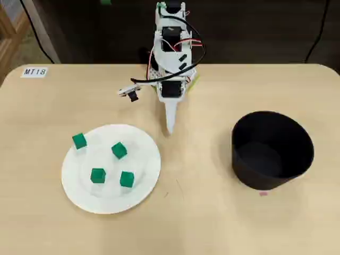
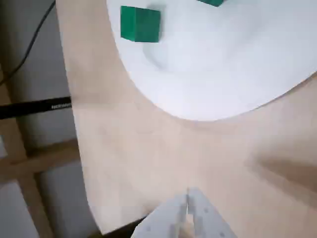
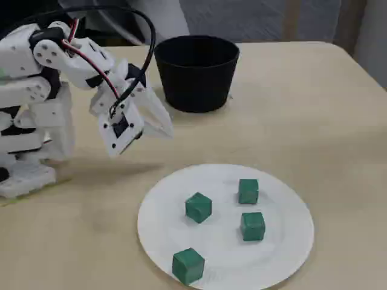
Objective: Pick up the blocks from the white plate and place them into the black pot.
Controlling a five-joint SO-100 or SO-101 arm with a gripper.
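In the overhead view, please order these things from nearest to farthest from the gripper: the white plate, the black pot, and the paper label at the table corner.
From the gripper:
1. The white plate, just below and left of the fingertips, its rim almost under them.
2. The black pot, off to the right, apart from the arm.
3. The paper label, far at the upper left corner.

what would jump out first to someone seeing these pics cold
Four bright green blocks sit apart on the white plate at the table's lower left in the overhead view. The black pot stands alone to the right, with no block visible inside. Between them at the back, the white arm's gripper hangs shut and empty above the bare table, just off the plate's rim.
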